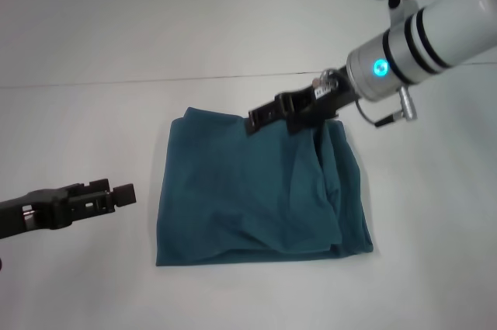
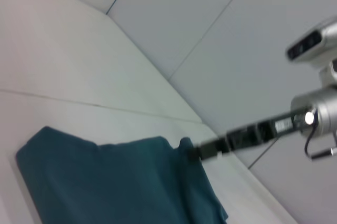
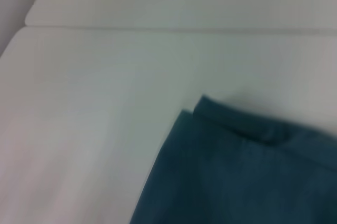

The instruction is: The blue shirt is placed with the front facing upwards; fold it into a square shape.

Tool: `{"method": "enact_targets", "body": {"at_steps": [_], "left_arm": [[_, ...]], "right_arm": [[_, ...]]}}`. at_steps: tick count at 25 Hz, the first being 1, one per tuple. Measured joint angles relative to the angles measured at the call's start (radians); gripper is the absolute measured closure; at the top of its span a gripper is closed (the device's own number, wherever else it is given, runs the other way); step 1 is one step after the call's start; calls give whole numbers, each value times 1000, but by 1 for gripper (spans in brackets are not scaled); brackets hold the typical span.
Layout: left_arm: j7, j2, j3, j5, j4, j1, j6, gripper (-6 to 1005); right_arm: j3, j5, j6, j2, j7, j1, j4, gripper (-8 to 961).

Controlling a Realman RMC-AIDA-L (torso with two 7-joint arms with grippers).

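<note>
Head view shows us the blue shirt (image 1: 256,190) lying on the white table (image 1: 93,50). We see it folded into a shape close to a square, near the middle of the table. No print shows on top, only plain blue cloth. The side nearer the right arm is bunched, with wrinkles and a loose fold running down it. The near edge lies fairly straight.

Our right gripper (image 1: 255,119) reaches in from the far right. It hangs over the far edge of the shirt, close to the cloth. Its fingers are apart, but we cannot tell if it touches the shirt.

Our left gripper (image 1: 124,193) sits low at the left, beside the shirt but apart from it. It holds nothing. Its fingers are apart too.

From the left wrist we see the shirt (image 2: 110,182) with the right gripper (image 2: 202,152) at its far corner. From the right wrist we see 1 folded corner of the shirt (image 3: 242,176) on the table (image 3: 105,76).
</note>
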Motion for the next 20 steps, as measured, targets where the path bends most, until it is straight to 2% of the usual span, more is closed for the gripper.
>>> {"method": "enact_targets", "body": {"at_steps": [5,11,17,20], "left_arm": [[0,0,-1,-17,1,-4,-6,52],[2,1,-1,-21,-5,-7,-13,52],[2,1,-14,-24,-5,-6,-17,52],[2,1,-15,-25,-4,-8,-18,52]], "right_arm": [[-7,0,-18,-15,59,-13,16,7],[-14,-13,56,-32,69,-44,36,7],[-23,-132,117,-36,113,-47,35,7],[-15,-109,114,-36,103,-54,12,7]]}}
